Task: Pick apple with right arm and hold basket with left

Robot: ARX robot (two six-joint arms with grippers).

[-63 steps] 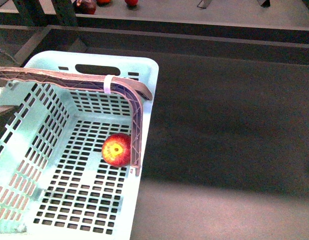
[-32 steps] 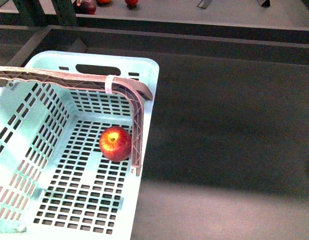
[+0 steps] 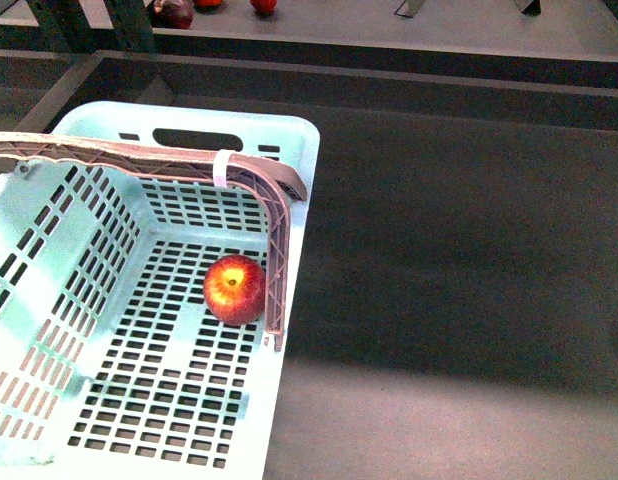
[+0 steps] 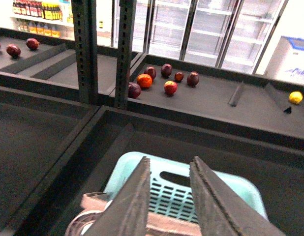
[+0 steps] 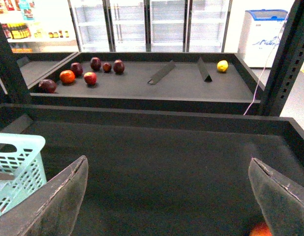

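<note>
With the right gripper (image 5: pixel 169 196) spread wide and empty, the glossy red apple (image 3: pixel 235 289) at lower left could roll across the mint-blue slotted plastic basket (image 3: pixel 302 160), since the left gripper (image 4: pixel 169 196), slightly parted, grasps nothing.

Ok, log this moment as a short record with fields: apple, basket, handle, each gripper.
apple: on the slotted floor inside the basket, against its right wall
basket: on the dark shelf, front left
handle: raised across the basket's top
left gripper: open, above the basket's rim, gripping nothing
right gripper: wide open, empty, above bare shelf
</note>
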